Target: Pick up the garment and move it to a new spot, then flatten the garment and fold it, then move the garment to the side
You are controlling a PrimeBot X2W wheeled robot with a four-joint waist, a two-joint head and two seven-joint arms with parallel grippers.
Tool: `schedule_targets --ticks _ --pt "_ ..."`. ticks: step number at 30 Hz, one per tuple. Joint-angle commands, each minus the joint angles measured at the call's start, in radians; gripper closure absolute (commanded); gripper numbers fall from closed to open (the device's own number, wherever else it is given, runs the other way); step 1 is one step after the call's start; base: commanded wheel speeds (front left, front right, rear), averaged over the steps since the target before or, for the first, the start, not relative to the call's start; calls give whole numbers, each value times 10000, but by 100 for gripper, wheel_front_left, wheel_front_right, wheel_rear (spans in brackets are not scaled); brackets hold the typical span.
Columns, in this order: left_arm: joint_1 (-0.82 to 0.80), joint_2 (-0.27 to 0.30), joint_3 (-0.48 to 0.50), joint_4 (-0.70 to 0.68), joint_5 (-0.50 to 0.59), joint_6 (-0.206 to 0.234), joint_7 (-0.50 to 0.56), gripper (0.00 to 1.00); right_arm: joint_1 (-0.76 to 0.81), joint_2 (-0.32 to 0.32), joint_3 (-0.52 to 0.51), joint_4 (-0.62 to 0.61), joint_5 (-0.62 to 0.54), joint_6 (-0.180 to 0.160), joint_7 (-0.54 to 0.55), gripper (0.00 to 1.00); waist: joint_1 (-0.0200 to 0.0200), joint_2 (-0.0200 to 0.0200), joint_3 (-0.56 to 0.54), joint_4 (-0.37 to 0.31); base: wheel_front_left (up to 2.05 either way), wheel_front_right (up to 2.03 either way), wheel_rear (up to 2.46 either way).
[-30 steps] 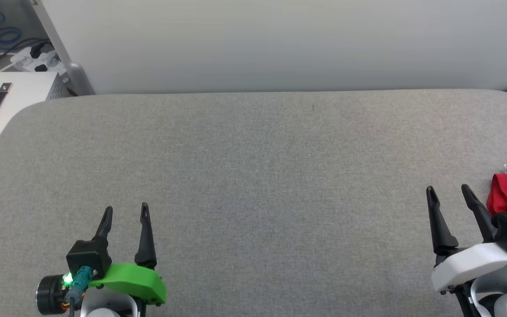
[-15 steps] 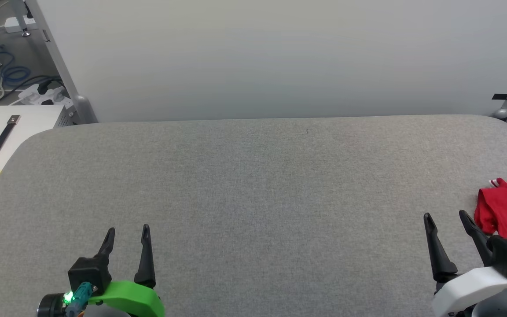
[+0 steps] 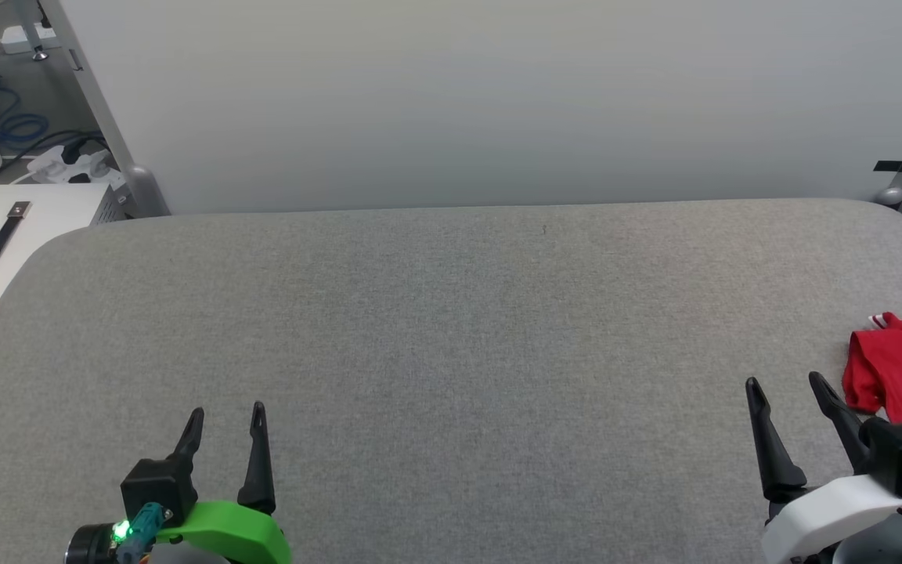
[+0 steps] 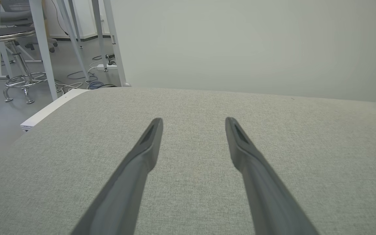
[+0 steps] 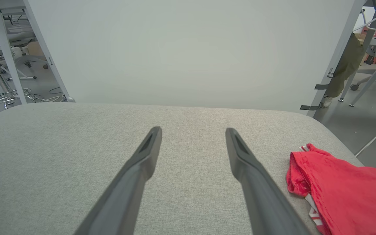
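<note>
Garment (image 3: pixel 901 368) lies bunched just right of the right tool (image 3: pixel 782 380), jaws apart; left tool (image 3: pixel 228 409) likewise spread.

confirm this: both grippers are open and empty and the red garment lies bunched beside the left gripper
Wrong side: the garment lies bunched beside the right gripper, not the left gripper, as the head view shows. Both grippers are open and empty.
</note>
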State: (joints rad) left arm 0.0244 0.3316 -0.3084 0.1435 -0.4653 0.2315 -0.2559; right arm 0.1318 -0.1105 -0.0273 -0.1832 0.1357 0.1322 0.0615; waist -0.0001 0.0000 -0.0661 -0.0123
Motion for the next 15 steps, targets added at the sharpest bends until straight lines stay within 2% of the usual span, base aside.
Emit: schedule_targets --ticks 1,15 --pt "101 -59 65 12 105 -87 -59 0 3 13 26 -34 -31 -15 -60 0 1 0 22 2 0 0 0" --pt "68 -127 141 56 187 -155 -59 0 -42 50 42 -31 -1 -15 -81 0 1 0 114 57 0 0 0"
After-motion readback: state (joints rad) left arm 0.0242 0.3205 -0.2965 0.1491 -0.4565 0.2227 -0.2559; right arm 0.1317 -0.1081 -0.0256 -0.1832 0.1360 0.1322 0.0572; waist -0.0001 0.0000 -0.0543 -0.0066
